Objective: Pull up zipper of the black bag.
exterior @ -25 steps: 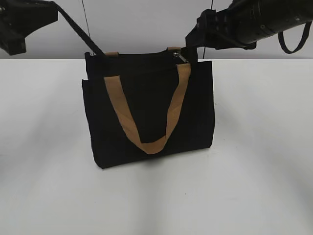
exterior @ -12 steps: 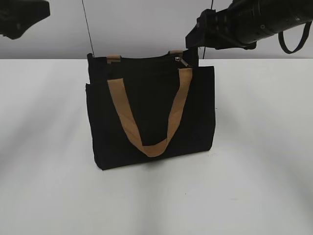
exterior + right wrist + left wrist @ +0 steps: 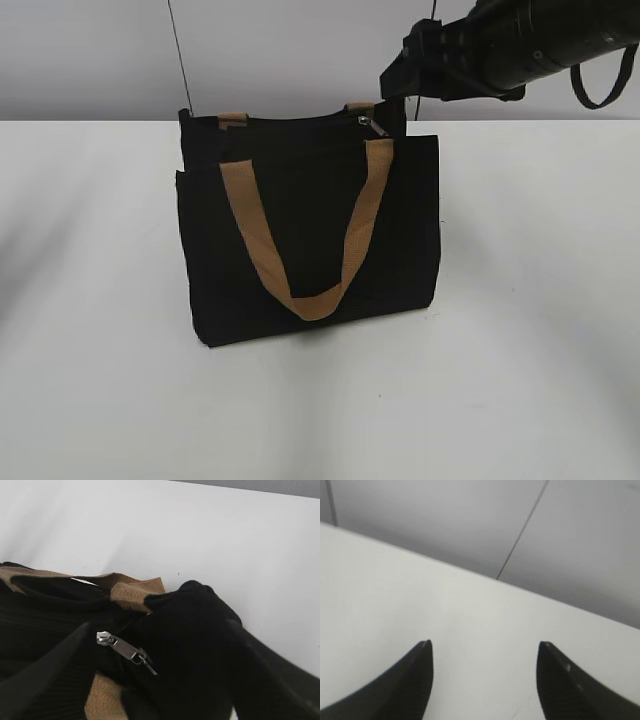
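Rectangular black fabric bag stands upright; its silver-grey metal zipper pull lies at the top edge's right end, between the right gripper's parted jaws; left gripper open, well apart.

Surface: a plain white flat table is carrying the load.
On it: a rectangular black fabric bag is standing upright.

The black bag is matt woven cloth with a fine ribbed texture up close, and its tan handle is coarse webbing — visibly rougher than the body. The zipper pull is bright, glossy metal (silver-grey), while the table is smooth matt white — the left gripper fingers look like dull black plastic.
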